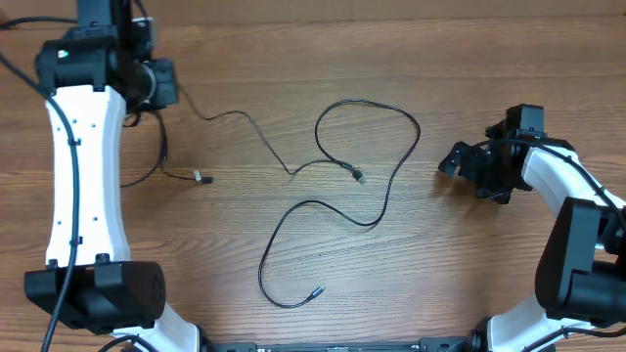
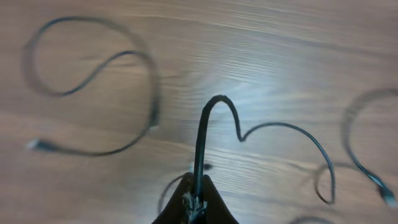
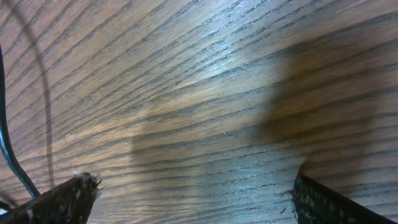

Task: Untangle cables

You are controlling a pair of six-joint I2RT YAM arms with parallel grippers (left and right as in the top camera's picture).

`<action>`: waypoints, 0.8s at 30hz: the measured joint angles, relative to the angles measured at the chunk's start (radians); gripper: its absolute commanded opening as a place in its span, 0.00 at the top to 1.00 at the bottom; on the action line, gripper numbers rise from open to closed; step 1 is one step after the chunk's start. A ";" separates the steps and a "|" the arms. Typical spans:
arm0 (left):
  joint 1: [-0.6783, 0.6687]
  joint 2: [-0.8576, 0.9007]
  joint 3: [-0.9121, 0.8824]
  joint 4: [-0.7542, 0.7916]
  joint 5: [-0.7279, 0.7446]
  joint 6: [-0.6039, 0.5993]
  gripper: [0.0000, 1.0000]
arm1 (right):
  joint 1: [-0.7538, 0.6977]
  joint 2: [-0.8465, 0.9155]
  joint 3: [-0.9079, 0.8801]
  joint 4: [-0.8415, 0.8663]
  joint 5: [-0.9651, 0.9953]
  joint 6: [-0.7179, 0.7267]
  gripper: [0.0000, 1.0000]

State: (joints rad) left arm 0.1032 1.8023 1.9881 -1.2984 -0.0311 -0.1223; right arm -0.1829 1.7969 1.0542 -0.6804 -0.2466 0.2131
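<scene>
**Left jaws pinch one cable; loops meet at mid-table**

We note thin black flexible cables with small plug ends spread over the brown wood-grain table. The left jaws, over the far-left part of the table, are fully closed on one cable. In the wrist view it rises from the pinch, arches and runs off right. From overhead, one side of it drops to a short silver-tipped plug near the left arm. The other side trails right to the middle, where it meets a large loop. We cannot tell whether it passes over or under there. A further long run curls down to a second plug on the near side.

The right jaws stand wide apart and hold nothing, low over bare wood just right of the large loop.

Risks, as we judge them:
- A pull by the left arm may drag the large loop along and tighten the meeting point, since nothing pins the loop.
- The thin cord may slip out of the pinch under tension.
- The trailing plug may snag on another strand.
- The right jaws, so low, may scrape the table when reaching in.
</scene>
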 measured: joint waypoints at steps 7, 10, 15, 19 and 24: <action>0.122 0.000 0.000 -0.011 -0.038 -0.087 0.96 | 0.000 0.000 0.000 0.000 0.000 0.000 0.00; 0.160 0.000 -0.002 -0.011 -0.012 -0.097 0.95 | 0.000 0.000 0.000 0.000 0.000 0.000 0.00; 0.165 0.000 -0.019 -0.011 0.097 -0.101 0.96 | 0.000 0.000 0.000 0.001 0.000 0.000 0.00; 0.151 0.000 -0.026 -0.010 0.216 -0.042 0.95 | 0.000 0.000 0.000 0.000 0.000 0.000 0.00; 0.105 0.000 -0.032 -0.010 0.372 0.080 0.95 | 0.000 0.000 0.000 0.000 0.000 0.000 0.00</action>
State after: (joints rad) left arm 0.2085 1.8023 1.9556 -1.3083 0.3405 -0.0425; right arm -0.1825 1.7969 1.0542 -0.6800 -0.2462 0.2127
